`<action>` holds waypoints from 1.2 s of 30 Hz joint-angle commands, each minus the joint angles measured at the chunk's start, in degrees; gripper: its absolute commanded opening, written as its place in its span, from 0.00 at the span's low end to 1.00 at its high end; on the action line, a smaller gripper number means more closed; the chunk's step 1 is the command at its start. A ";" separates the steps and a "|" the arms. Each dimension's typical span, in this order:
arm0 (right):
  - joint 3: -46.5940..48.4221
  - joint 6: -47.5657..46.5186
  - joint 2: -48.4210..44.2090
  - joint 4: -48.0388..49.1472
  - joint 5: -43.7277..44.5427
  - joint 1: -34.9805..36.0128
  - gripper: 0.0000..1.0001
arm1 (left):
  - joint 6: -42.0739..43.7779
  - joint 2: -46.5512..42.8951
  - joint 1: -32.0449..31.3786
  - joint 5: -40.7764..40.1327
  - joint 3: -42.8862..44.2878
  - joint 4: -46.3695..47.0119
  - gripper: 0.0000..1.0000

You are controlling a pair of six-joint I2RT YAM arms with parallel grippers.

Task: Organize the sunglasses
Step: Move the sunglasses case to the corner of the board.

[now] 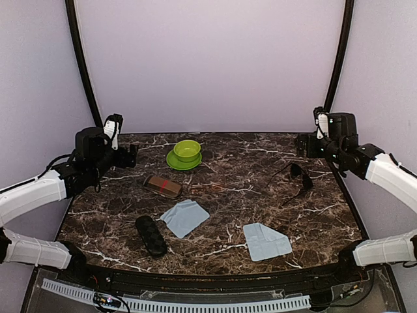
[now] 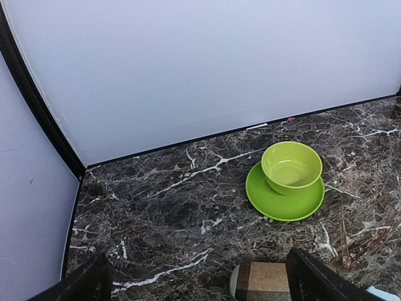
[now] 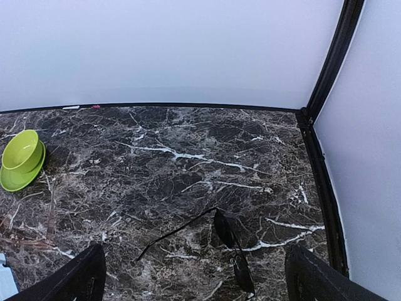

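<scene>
Looking from the top view, the black wire-frame sunglasses (image 1: 297,176) lie on the tabletop (image 1: 247,163) at the right, temples unfolded. They are well apart from the black bumpy case (image 1: 151,235) and the striped case (image 1: 163,186) on the left. The right gripper (image 1: 311,135) hangs over the far right corner, fingers spread with nothing between them. The left gripper (image 1: 124,147) is likewise spread and empty at the far left. Carrying the pair across to a case is one risk: a pinch on a single thin temple could let the frame swing or slip out.

In the left wrist view, the left gripper (image 2: 200,290) is open above one end of the striped case (image 2: 263,281). The green bowl (image 2: 291,166) sits on its saucer (image 2: 285,202) just beyond, so a reach that runs long could knock it.

In the right wrist view, the right gripper (image 3: 200,279) stands wide, and the sunglasses (image 3: 229,244) lie ahead, nearer its right finger. Thin wire lying flat on stone gives little to grip. Closing badly could scratch a lens or send the pair skidding toward the right edge.
</scene>
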 commanded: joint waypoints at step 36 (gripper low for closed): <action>3.11 15.06 17.96 3.47 -1.02 31.37 1.00 | -33.63 1.39 -0.27 13.78 -6.23 -17.99 0.93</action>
